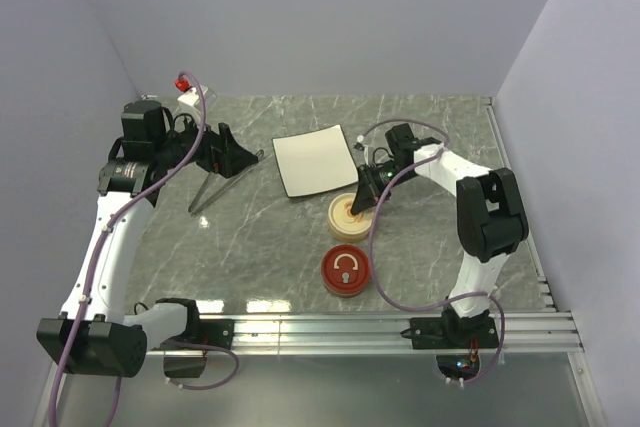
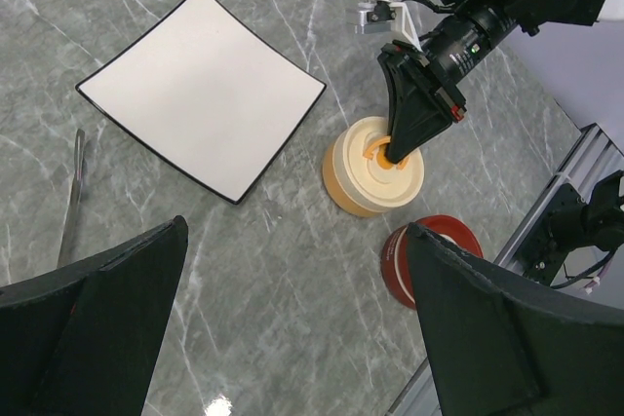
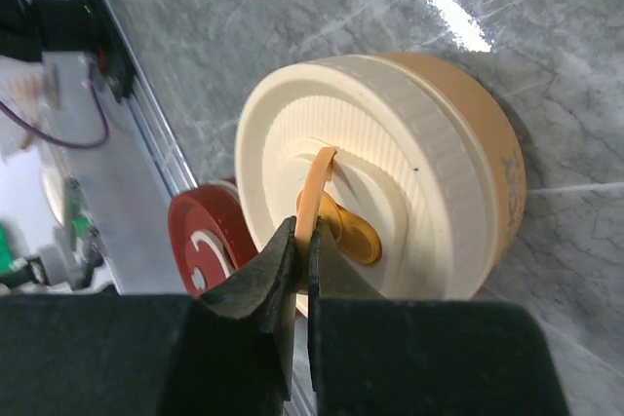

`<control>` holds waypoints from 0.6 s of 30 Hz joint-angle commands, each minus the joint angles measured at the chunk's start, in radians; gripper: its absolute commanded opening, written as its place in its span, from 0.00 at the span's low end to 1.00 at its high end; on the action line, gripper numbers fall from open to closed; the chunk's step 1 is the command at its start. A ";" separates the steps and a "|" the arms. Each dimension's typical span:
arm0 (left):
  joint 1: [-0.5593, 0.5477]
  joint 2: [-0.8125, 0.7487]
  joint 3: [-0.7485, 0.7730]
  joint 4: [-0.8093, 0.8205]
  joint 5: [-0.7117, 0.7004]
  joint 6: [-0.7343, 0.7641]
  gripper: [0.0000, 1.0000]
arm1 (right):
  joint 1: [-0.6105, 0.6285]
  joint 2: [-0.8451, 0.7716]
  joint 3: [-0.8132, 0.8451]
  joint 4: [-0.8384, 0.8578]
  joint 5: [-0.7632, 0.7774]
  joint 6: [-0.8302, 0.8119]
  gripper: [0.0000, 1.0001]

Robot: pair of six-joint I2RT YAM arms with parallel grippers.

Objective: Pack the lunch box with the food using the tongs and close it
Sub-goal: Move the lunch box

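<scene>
Lunch box: one, cream-lidded, set on the worktop at 5 o'clock of the plate.
Right tool: pressed together on the orange ring handle; a straight, untilted pull is judged best.
Left tool: spread wide, nothing held.
Counted: one plate; one red lid at 6 o'clock; one tongs at 9 o'clock; no food seen.

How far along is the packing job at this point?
Looks done: the white plate is bare, no food lies out, and the tongs rest on the table beside the open, empty left gripper. In hand: the right gripper is shut on the orange loop of the lid sitting on the cream lunch box. Left: confirming the lid is fully seated, which I cannot tell, and letting go.
</scene>
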 commanded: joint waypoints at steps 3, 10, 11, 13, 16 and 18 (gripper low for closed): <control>0.003 -0.015 0.012 0.021 0.020 0.011 0.99 | 0.029 0.024 0.223 -0.225 0.056 -0.209 0.00; 0.003 -0.009 0.009 0.013 0.032 0.019 0.99 | 0.080 0.033 0.372 -0.482 0.314 -0.413 0.00; 0.003 -0.007 0.009 0.015 0.032 0.017 0.99 | 0.085 0.036 0.386 -0.498 0.331 -0.426 0.00; 0.003 -0.006 0.008 0.016 0.034 0.017 0.99 | 0.095 0.057 0.429 -0.542 0.383 -0.449 0.00; 0.003 0.000 0.014 0.013 0.034 0.016 0.99 | 0.112 0.076 0.446 -0.547 0.424 -0.499 0.00; 0.003 -0.003 0.015 0.013 0.035 0.017 0.99 | 0.129 0.070 0.419 -0.524 0.449 -0.519 0.00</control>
